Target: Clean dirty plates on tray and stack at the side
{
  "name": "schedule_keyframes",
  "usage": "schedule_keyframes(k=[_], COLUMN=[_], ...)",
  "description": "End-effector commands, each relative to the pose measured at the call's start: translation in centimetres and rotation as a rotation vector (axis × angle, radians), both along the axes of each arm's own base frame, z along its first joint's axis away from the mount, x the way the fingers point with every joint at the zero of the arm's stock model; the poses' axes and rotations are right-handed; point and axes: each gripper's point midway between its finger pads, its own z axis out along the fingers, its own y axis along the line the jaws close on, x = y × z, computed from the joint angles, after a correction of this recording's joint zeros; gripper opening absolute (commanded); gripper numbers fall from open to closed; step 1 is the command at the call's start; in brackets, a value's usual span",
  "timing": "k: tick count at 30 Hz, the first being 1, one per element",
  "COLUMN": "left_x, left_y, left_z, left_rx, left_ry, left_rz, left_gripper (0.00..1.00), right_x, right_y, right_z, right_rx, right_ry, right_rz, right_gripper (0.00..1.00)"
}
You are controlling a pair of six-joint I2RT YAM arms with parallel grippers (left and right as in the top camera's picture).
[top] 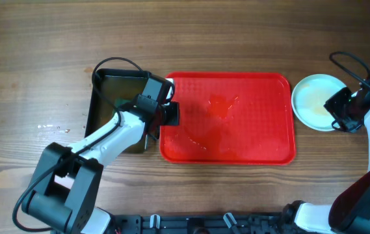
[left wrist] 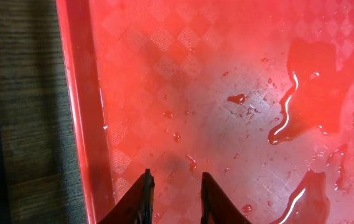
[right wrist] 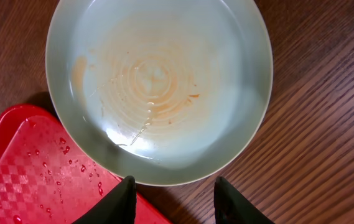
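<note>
Wooden tabletop (top: 28, 45) holds a wet, smeared plate (right wrist: 158, 81) just beside the red tray (top: 263, 130), stiff, breakable, probably slick, best pinched at its rim by the right hand (right wrist: 173, 202), fingers apart and empty; left hand (left wrist: 177, 199) likewise.

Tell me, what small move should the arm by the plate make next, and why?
Probably lift the right pincer clear of the plate. Its fingers stand open with nothing between them, the plate lies on the table beside the tray, and the tray holds only puddles.
</note>
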Motion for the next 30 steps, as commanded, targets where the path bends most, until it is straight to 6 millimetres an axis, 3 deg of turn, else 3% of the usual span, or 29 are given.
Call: schedule_keyframes(k=[1, 2, 3, 7, 12, 21, 24, 30], left_x=[-0.5, -0.5, -0.5, 0.2, 0.8, 0.7, 0.6, 0.6], left_y=[0.5, 1.2, 2.0, 5.3, 6.9, 7.9, 9.1, 9.3], left_z=[-2.0, -2.5, -2.9, -3.2, -2.9, -2.8, -2.7, -2.6], left_rx=[0.044, 0.082, 0.125, 0.287, 0.353, 0.39, 0.443, 0.451], left_ry=[0.044, 0.045, 0.045, 0.006, -0.029, -0.031, -0.036, -0.043], left_rz=[0.002, 0.018, 0.037, 0.14, 0.214, 0.254, 0.301, 0.305], left_gripper=[0.13, 0.05, 0.04, 0.04, 0.04, 0.04, 0.04, 0.04], right_x=[-0.2, -0.2, -0.2, -0.4, -0.5, -0.1, -0.1, 0.0], right_y=[0.4, 0.4, 0.4, 0.5, 0.6, 1.3, 1.3, 1.7], right_z=[-0.7, -0.7, -0.7, -0.8, -0.8, -0.7, -0.7, -0.7], right_rx=[0.022, 0.024, 0.025, 0.029, 0.024, 0.048, 0.042, 0.059], right_ry=[0.017, 0.017, 0.017, 0.025, 0.03, 0.009, 0.011, 0.003], right_rz=[0.026, 0.026, 0.027, 0.027, 0.05, 0.118, 0.134, 0.144], right_gripper=[0.41, 0.41, 0.41, 0.41, 0.41, 0.41, 0.41, 0.41])
